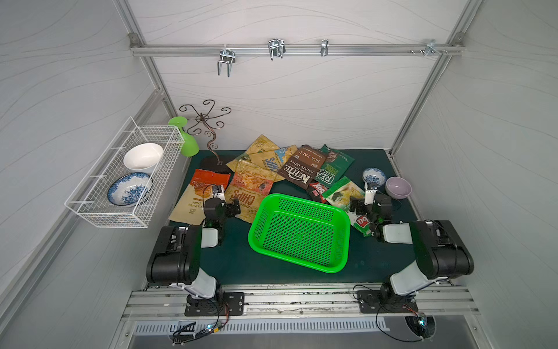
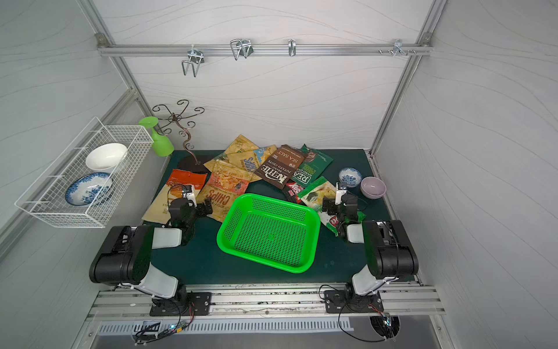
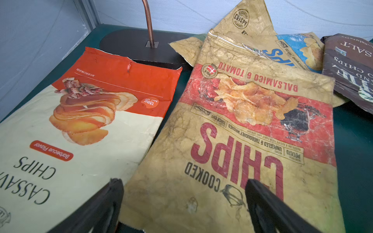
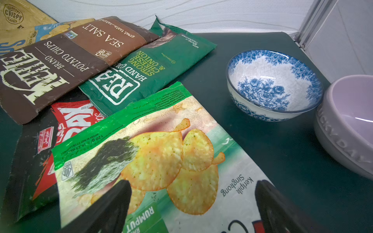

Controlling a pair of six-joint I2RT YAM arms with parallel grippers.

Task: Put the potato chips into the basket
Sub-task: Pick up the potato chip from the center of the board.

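Note:
The green basket [image 1: 305, 203] [image 2: 271, 201] stands empty at the middle of the mat. Several potato chips bags lie flat behind it. They include a tan CHIPS bag [image 1: 250, 193] [image 3: 242, 141], an orange cassava bag [image 1: 196, 196] [image 3: 80, 121], a brown Kettle bag [image 1: 302, 169] [image 4: 50, 70], a dark green bag [image 1: 332, 166] [image 4: 151, 66], a black-red bag [image 1: 317, 192] [image 4: 66, 125] and a green-white bag [image 1: 344, 193] [image 4: 161, 151]. My left gripper [image 1: 225, 205] [image 3: 184, 182] hangs open over the tan bag's near end. Open too, my right gripper [image 1: 367, 208] [image 4: 193, 184] hovers over the green-white bag.
A blue-patterned bowl [image 1: 373, 176] [image 4: 272, 84] and a lilac bowl [image 1: 398, 187] [image 4: 347, 125] sit at the back right. A curly metal stand [image 1: 211, 136] and a green goblet [image 1: 187, 142] are at the back left. A white wire rack [image 1: 105, 214] with two bowls hangs on the left wall.

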